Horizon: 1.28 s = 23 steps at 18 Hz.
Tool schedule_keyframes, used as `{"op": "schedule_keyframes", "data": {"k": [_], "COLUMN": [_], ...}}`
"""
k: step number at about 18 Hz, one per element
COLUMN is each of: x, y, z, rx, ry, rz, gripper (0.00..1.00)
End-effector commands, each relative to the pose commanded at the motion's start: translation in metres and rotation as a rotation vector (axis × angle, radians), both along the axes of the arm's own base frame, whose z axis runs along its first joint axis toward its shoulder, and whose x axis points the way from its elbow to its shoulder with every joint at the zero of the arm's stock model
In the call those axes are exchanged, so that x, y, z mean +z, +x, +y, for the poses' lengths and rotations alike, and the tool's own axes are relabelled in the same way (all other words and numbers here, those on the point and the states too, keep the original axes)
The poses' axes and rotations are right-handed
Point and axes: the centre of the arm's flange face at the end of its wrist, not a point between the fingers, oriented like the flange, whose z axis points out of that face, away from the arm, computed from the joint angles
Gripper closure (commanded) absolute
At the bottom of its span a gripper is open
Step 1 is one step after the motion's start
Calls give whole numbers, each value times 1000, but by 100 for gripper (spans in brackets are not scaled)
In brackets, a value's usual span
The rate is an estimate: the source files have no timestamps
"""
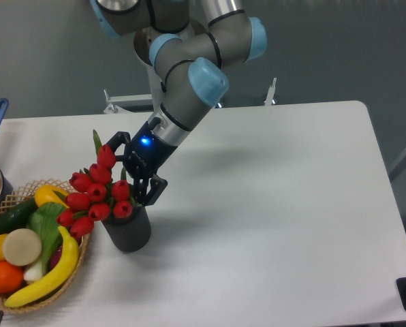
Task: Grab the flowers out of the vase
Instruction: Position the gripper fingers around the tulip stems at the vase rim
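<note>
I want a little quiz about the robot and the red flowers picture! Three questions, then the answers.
1. True or false: the bunch of red tulip buds with green leaves stands in the small dark grey ribbed vase.
2. What lies left of the vase? A) a woven basket of fruit and vegetables B) a stack of books C) a glass bottle
3. Fill in: the robot's black claw sits right beside the ____ of the flowers.

Key:
1. True.
2. A, the woven basket, with a long yellow banana in it.
3. Top; it is not gripping them.
</note>
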Motion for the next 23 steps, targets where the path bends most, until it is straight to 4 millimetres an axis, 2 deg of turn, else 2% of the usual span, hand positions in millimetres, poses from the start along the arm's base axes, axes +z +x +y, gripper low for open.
{"op": "schedule_keyframes", "data": {"k": [9, 23], "x": [6, 1], "y": [-5, -6], "z": [5, 6], "rx": [3, 4], "ry": [9, 2], "rz": [4, -5], "gripper": [0, 0]}}
